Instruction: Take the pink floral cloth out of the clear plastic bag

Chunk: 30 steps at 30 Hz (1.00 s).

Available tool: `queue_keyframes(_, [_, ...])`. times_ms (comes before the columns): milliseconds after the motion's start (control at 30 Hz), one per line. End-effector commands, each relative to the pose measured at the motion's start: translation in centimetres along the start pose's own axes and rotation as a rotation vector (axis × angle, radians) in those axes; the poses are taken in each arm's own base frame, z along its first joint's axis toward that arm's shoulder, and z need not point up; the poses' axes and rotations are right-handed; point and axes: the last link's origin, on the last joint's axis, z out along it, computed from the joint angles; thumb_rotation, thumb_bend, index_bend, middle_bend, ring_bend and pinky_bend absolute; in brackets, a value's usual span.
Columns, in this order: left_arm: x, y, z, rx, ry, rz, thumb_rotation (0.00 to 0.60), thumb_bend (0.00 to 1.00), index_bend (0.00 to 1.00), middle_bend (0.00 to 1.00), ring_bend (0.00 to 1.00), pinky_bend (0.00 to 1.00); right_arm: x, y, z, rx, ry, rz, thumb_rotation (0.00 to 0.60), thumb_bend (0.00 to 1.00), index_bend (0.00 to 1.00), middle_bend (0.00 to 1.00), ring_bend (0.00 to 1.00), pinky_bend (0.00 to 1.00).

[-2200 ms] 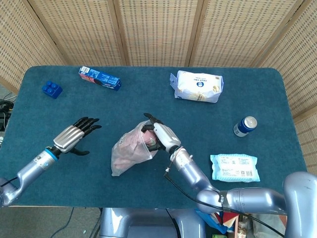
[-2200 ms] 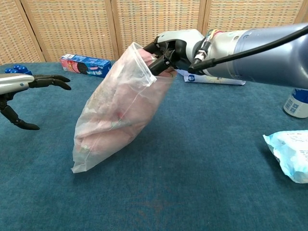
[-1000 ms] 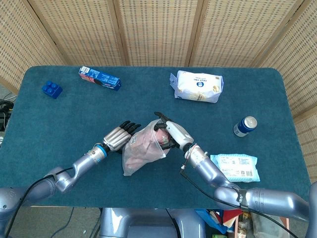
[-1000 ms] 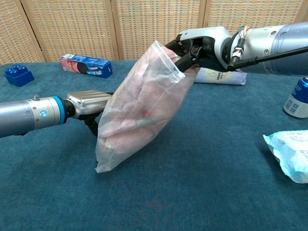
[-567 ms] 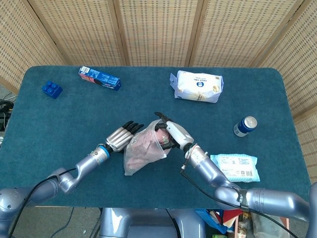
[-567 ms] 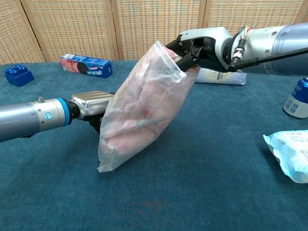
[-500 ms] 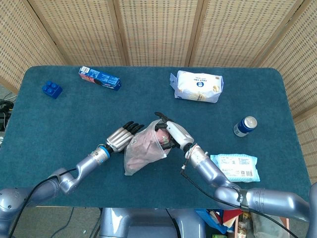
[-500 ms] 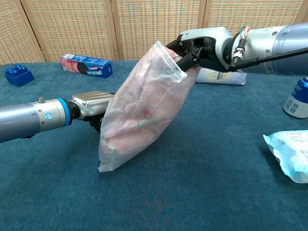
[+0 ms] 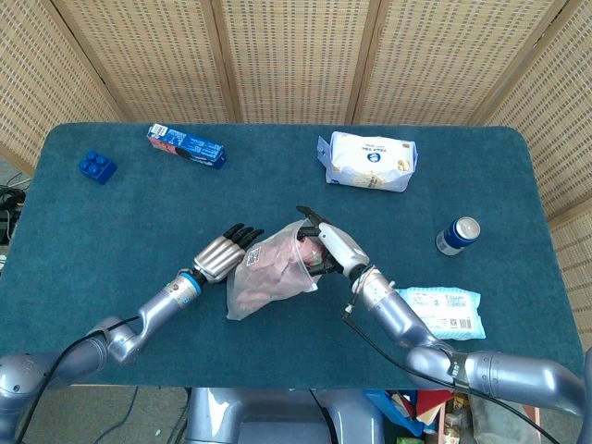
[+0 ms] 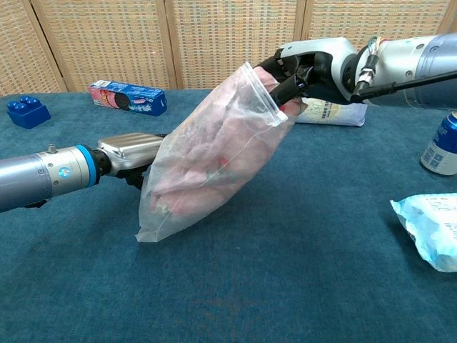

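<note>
A clear plastic bag (image 9: 266, 275) hangs tilted above the blue table (image 9: 111, 231), its bottom corner low and to the left. The pink floral cloth (image 10: 196, 168) fills the inside of it. My right hand (image 9: 324, 248) grips the cloth through the bag's open top, seen in the chest view at the upper right (image 10: 305, 71). My left hand (image 9: 222, 253) lies against the bag's left side with fingers bent and close together. In the chest view the left hand (image 10: 132, 153) sits behind the bag, and the bag hides its fingers.
A blue toy brick (image 9: 96, 166) and a long blue cookie box (image 9: 186, 146) lie at the back left. A white packet (image 9: 368, 161) is at the back, a blue can (image 9: 458, 235) stands on the right, and a wipes pack (image 9: 437, 312) lies near my right forearm.
My left hand came in from the left to the bag's side. The right hand has shifted a little right with the bag's top, and the bag's bottom corner is now a little higher.
</note>
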Motion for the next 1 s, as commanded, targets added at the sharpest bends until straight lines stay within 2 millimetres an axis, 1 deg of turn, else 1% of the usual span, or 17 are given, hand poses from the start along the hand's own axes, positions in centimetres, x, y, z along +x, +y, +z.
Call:
queue_keyframes(33, [0.2, -0.7, -0.5, 0.015, 0.013, -0.002, 0.600, 0.71, 0.73, 0.00, 0.00, 0.00, 0.6, 0.3, -0.1, -0.005, 0.017, 0.001, 0.600, 0.94, 0.78, 0.00, 0.00, 0.00])
queue_keyframes(100, [0.5, -1.5, -1.0, 0.030, 0.021, 0.001, 0.600, 0.71, 0.73, 0.00, 0.00, 0.00, 1.3, 0.5, -0.3, -0.010, 0.035, 0.005, 0.600, 0.95, 0.78, 0.00, 0.00, 0.00])
queue_keyframes(200, [1.3, -3.8, -2.5, 0.073, 0.036, 0.018, 0.600, 0.71, 0.74, 0.00, 0.00, 0.00, 3.1, 1.1, -0.8, -0.021, 0.081, 0.007, 0.600, 0.95, 0.78, 0.00, 0.00, 0.00])
queue_keyframes(233, [1.9, -5.3, -3.5, 0.108, 0.048, 0.021, 0.600, 0.71, 0.74, 0.00, 0.00, 0.00, 4.2, 1.5, -1.0, -0.029, 0.110, 0.009, 0.600, 0.95, 0.78, 0.00, 0.00, 0.00])
queue_keyframes(267, [2.6, -7.7, -5.0, 0.169, 0.063, 0.031, 0.600, 0.71, 0.74, 0.00, 0.00, 0.00, 5.7, 2.2, -1.4, -0.047, 0.151, 0.009, 0.600, 0.95, 0.78, 0.00, 0.00, 0.00])
queue_keyframes(300, [3.0, -8.9, -6.0, 0.193, 0.068, 0.037, 0.600, 0.71, 0.74, 0.00, 0.00, 0.00, 6.4, 2.5, -1.7, -0.055, 0.165, 0.008, 0.600, 0.95, 0.78, 0.00, 0.00, 0.00])
queue_keyframes(333, [3.2, -9.5, -6.6, 0.204, 0.068, 0.038, 0.600, 0.71, 0.74, 0.00, 0.00, 0.00, 6.8, 2.7, -1.8, -0.059, 0.170, 0.009, 0.600, 0.95, 0.78, 0.00, 0.00, 0.00])
queue_keyframes(500, [4.6, -14.7, -10.5, 0.340, 0.080, 0.065, 0.600, 0.71, 0.74, 0.00, 0.00, 0.00, 9.4, 4.2, -2.9, -0.092, 0.224, 0.015, 0.600, 0.94, 0.78, 0.00, 0.00, 0.00])
queue_keyframes(567, [5.1, -17.0, -12.4, 0.408, 0.085, 0.077, 0.600, 0.71, 0.74, 0.00, 0.00, 0.00, 10.4, 4.9, -3.4, -0.107, 0.247, 0.012, 0.600, 0.95, 0.78, 0.00, 0.00, 0.00])
queue_keyframes(667, [6.1, -19.8, -14.9, 0.492, 0.104, 0.087, 0.600, 0.71, 0.74, 0.00, 0.00, 0.00, 11.5, 5.8, -4.0, -0.128, 0.271, 0.004, 0.600, 0.95, 0.78, 0.00, 0.00, 0.00])
queue_keyframes(767, [6.6, -21.1, -16.2, 0.531, 0.116, 0.085, 0.600, 0.71, 0.74, 0.00, 0.00, 0.00, 11.9, 6.3, -4.3, -0.138, 0.277, -0.001, 0.600, 0.95, 0.78, 0.00, 0.00, 0.00])
queue_keyframes(833, [7.1, -22.5, -17.8, 0.580, 0.132, 0.085, 0.600, 0.71, 0.74, 0.00, 0.00, 0.00, 12.3, 6.8, -4.6, -0.150, 0.286, -0.005, 0.600, 0.95, 0.78, 0.00, 0.00, 0.00])
queue_keyframes(933, [7.1, -23.3, -19.1, 0.603, 0.126, 0.079, 0.600, 0.71, 0.74, 0.00, 0.00, 0.00, 12.4, 7.1, -5.0, -0.148, 0.287, -0.005, 0.600, 0.95, 0.78, 0.00, 0.00, 0.00])
queue_keyframes(967, [7.0, -23.4, -19.5, 0.612, 0.110, 0.074, 0.600, 0.69, 0.68, 0.00, 0.00, 0.00, 12.4, 7.1, -5.2, -0.141, 0.288, -0.007, 0.600, 0.95, 0.77, 0.00, 0.00, 0.00])
queue_keyframes(1000, [6.9, -23.5, -19.8, 0.617, 0.100, 0.071, 0.600, 0.64, 0.56, 0.00, 0.00, 0.00, 12.3, 7.1, -5.4, -0.137, 0.288, -0.011, 0.600, 0.93, 0.72, 0.00, 0.00, 0.00])
